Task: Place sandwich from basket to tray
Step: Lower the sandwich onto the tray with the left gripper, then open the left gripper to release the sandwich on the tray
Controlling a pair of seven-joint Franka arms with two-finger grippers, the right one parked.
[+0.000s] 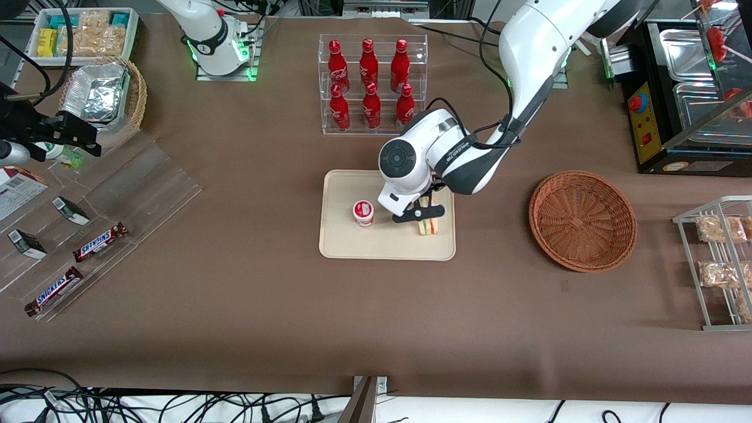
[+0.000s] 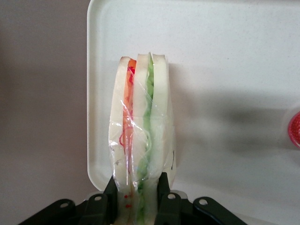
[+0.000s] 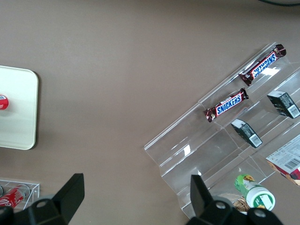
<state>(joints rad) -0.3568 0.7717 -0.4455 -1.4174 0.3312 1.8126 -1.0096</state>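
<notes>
The sandwich (image 1: 429,225) is a clear-wrapped wedge with pale bread and green and red filling. My left gripper (image 1: 425,212) is shut on it, one black finger pressing each bread face. It is held over the cream tray (image 1: 382,247), just inside the tray's edge toward the working arm's end. In the left wrist view the sandwich (image 2: 140,126) stands on edge between the gripper (image 2: 137,188) fingers, with the tray (image 2: 225,70) under it; whether it touches the tray I cannot tell. The reddish-brown wicker basket (image 1: 583,220) sits empty beside the tray, toward the working arm's end.
A small red-lidded cup (image 1: 363,212) stands on the tray beside the sandwich. A clear rack of red bottles (image 1: 370,85) stands farther from the camera than the tray. A wire rack with snack packets (image 1: 719,264) and a black appliance (image 1: 687,100) occupy the working arm's end.
</notes>
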